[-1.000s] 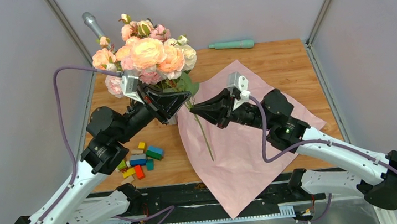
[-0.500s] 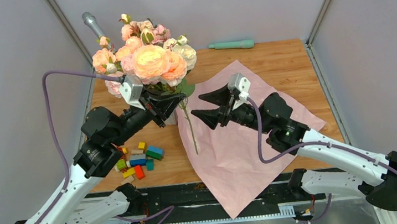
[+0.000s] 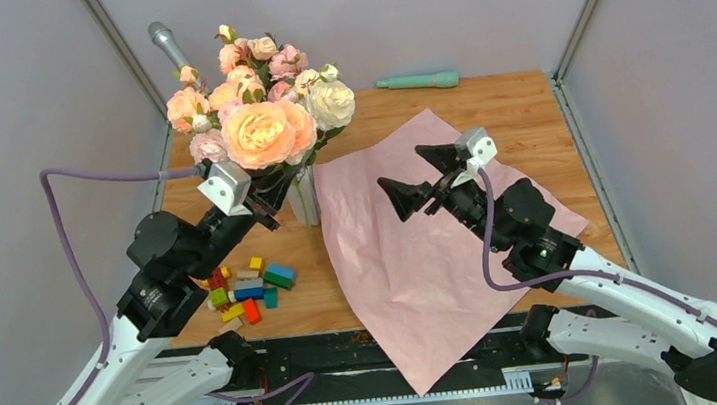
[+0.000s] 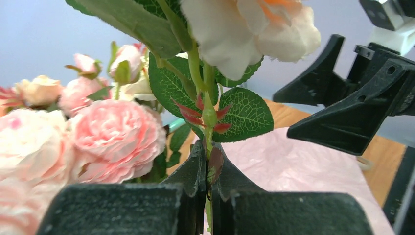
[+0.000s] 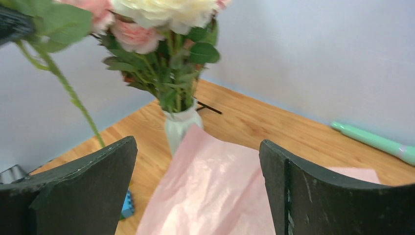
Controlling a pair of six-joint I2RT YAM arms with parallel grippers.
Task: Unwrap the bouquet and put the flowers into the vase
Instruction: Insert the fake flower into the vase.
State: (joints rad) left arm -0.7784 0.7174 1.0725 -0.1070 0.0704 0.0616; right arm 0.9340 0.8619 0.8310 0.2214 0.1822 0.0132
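Observation:
My left gripper (image 3: 277, 181) (image 4: 209, 152) is shut on the green stem (image 4: 209, 120) of a long-stemmed flower (image 3: 260, 132) with a peach bloom, held up just left of the white ribbed vase (image 3: 305, 204) (image 5: 180, 128). That stem (image 5: 73, 100) hangs free in the air beside the vase. More flowers (image 3: 265, 66) (image 5: 161, 14), pink, cream and white, stand in the vase. The unwrapped pink paper (image 3: 420, 251) (image 5: 215, 191) lies flat on the table. Above it my right gripper (image 3: 404, 173) (image 5: 198, 144) stands wide open and holds nothing.
Several coloured toy blocks (image 3: 248, 286) lie near the left arm, one blue block (image 5: 128, 204) showing by the paper. A mint-green stick (image 3: 419, 81) (image 5: 374, 141) lies at the back edge. A grey handle (image 3: 167, 44) leans in the back left corner. Booth walls close both sides.
My right gripper let go of the stem, opened wide and drew back to the right. My left gripper carried the peach flower back and left, its stem swinging off the paper to the vase.

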